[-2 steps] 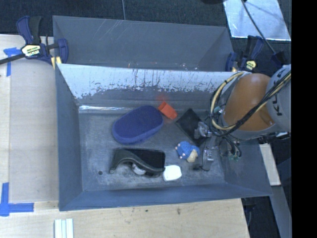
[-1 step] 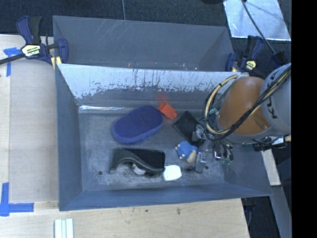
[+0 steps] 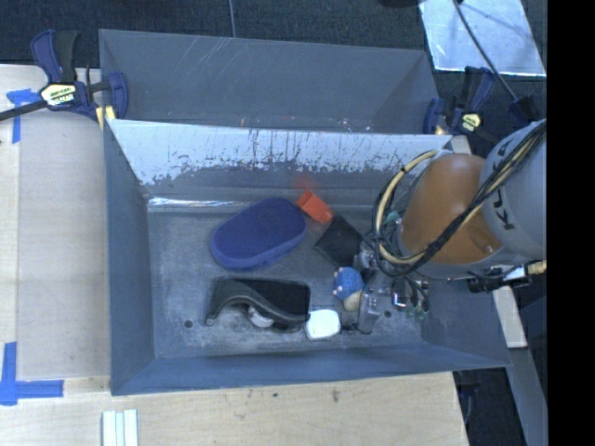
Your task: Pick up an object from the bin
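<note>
My gripper [image 3: 372,307] is low in the bin's front right part, under the orange-brown wrist cover. A small blue and tan thing [image 3: 348,284] lies right against its left side. A small white rounded piece [image 3: 323,324] sits just left of the gripper on the bin floor. A flat black rectangular piece [image 3: 338,240] lies a little behind the gripper. Nothing can be seen held.
A black curved tool [image 3: 260,302] with a white underside lies at the front middle. A large blue oval pad [image 3: 259,232] rests behind it, and a small orange block [image 3: 314,208] sits near the back wall. The arm and its cables cover the bin's right side.
</note>
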`<state>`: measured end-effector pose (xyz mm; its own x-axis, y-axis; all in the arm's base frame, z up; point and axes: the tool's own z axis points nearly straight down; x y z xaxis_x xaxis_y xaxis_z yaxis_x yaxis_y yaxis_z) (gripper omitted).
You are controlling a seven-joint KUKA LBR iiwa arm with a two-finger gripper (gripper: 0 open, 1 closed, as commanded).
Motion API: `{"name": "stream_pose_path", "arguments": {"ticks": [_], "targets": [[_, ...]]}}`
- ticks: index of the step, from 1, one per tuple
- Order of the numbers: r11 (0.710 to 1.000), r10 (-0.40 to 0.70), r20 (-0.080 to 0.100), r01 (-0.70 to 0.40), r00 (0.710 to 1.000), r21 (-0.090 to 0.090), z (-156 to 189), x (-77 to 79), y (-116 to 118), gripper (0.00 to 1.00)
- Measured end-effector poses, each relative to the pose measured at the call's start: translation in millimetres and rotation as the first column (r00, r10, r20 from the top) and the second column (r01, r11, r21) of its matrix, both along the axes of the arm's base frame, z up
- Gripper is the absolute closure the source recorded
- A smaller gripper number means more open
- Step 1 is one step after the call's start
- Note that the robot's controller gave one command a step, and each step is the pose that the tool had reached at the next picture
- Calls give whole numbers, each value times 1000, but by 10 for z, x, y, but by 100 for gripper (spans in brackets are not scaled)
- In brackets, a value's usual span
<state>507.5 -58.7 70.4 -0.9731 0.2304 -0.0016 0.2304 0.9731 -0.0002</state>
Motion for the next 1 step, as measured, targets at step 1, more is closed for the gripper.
{"name": "stream_pose_path", "arguments": {"ticks": [1], "targets": [[1000, 2, 1, -2, 1000, -1, 1, 5, -5, 0]]}}
